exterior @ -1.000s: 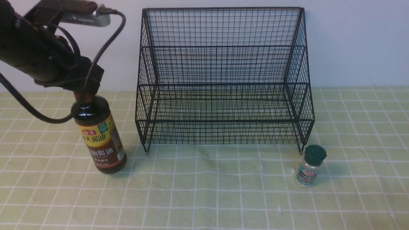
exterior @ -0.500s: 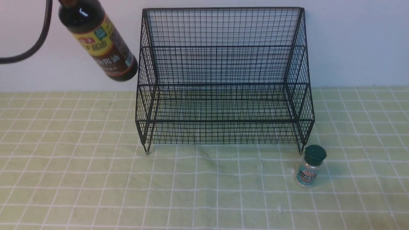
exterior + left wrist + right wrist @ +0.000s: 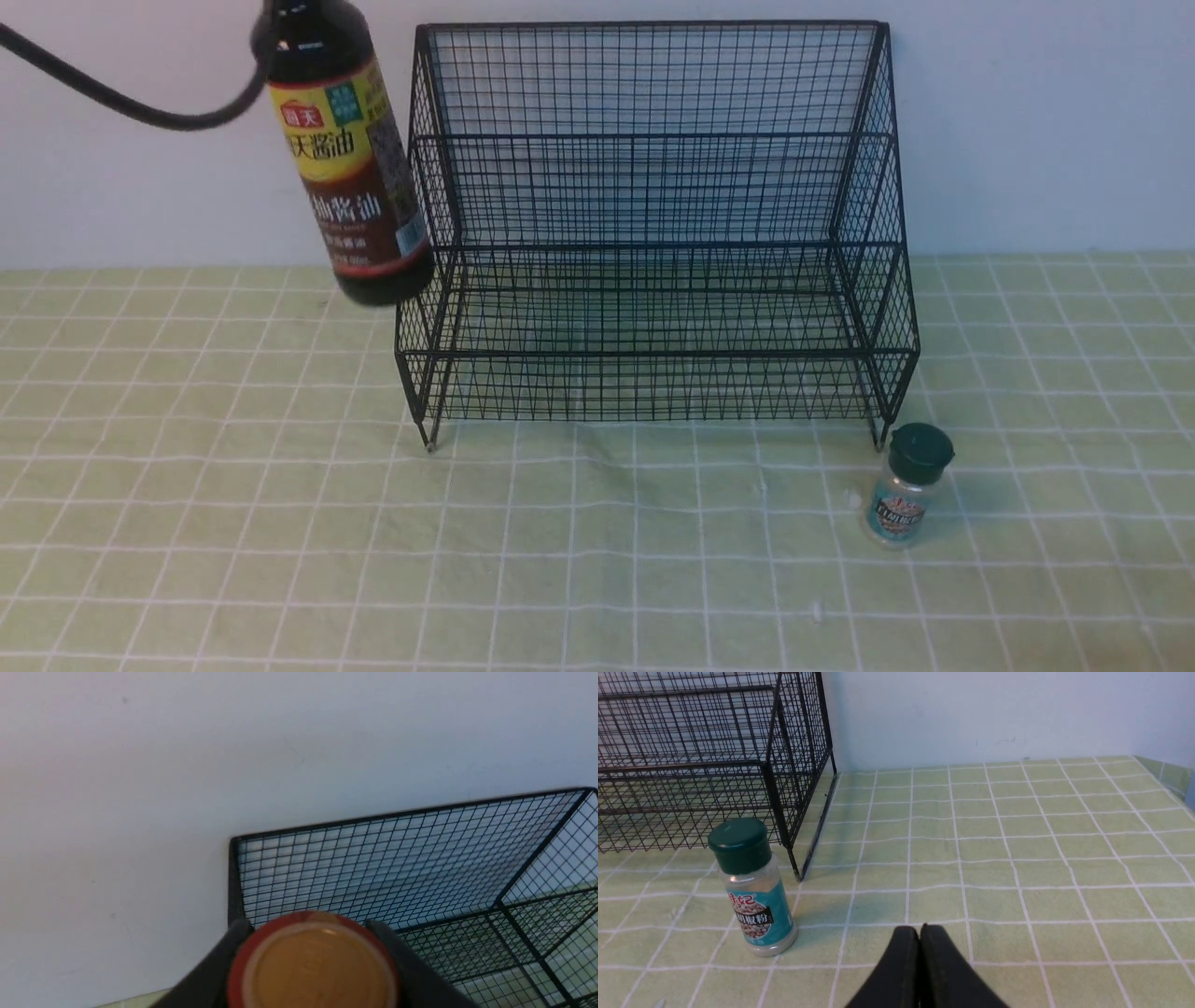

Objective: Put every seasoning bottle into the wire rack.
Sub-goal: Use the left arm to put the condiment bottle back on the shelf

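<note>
Soy-sauce bottle [image 3: 350, 159] first: it hangs in the air at about ten o'clock from the middle of the wire rack [image 3: 653, 355], clear of the green checked cloth [image 3: 280, 523]. It is tilted a little, its base nearest the rack's left side wall. In the front view the base overlaps that wall, and I cannot tell whether they touch. The left gripper [image 3: 308, 931] has it by the brown-red cap [image 3: 313, 961], one finger on each side, jaws part-way closed around it. A black cable [image 3: 140, 107] loops past the bottle's shoulder.

It looks rigid, glossy and fairly heavy for its size. Held only at the top, the long body will probably want to swing, so a slow carry over the side wall seems wise. The smooth cap could slip or twist in the jaws, and a hold on the neck just under it would likely be surer.

The shaker jar [image 3: 904, 490] stands upright on the cloth at about five o'clock from the rack, just beside its right front leg. It looks light, stiff and easy to tip, and its dark green cap or clear body would suit a hold from the side.

The right gripper [image 3: 920, 952] is low near it, jaws pressed together and empty.
</note>
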You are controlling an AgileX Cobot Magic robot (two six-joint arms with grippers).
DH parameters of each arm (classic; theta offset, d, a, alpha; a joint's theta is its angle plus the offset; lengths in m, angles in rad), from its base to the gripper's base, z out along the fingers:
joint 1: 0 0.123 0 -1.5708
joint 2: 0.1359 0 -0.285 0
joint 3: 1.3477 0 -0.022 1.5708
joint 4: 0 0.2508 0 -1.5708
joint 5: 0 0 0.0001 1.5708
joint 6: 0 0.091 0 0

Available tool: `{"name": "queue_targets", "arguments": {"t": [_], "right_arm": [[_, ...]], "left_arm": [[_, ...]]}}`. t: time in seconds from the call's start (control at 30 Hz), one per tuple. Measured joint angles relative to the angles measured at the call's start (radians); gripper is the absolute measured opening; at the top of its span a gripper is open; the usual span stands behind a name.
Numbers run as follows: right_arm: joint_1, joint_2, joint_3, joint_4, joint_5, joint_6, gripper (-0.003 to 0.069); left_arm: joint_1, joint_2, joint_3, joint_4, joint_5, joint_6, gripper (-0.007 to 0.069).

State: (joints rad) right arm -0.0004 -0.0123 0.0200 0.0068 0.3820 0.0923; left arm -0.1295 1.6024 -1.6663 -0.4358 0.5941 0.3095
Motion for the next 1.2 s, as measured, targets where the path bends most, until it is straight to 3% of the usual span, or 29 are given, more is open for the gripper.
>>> {"name": "queue_targets", "arguments": {"t": [0.23,0.53,0.9,1.2], "right_arm": [[0.000,0.000,0.000,0.000,0.000,0.000,-0.0015],[0.000,0.000,0.000,0.000,0.000,0.000,-0.0015],[0.000,0.000,0.000,0.000,0.000,0.000,-0.0015],[0.000,0.000,0.000,0.000,0.000,0.000,-0.0015]], "left_arm": [[-0.074,0.022,0.000,-0.024,-0.130,0.056,0.0262],[-0.089,0.041,0.000,-0.029,-0.261,0.081,0.0262],[-0.089,0.073,0.000,-0.041,-0.310,0.080,0.0262],[-0.093,0.108,-0.001,-0.126,-0.329,0.090,0.0262]]}}
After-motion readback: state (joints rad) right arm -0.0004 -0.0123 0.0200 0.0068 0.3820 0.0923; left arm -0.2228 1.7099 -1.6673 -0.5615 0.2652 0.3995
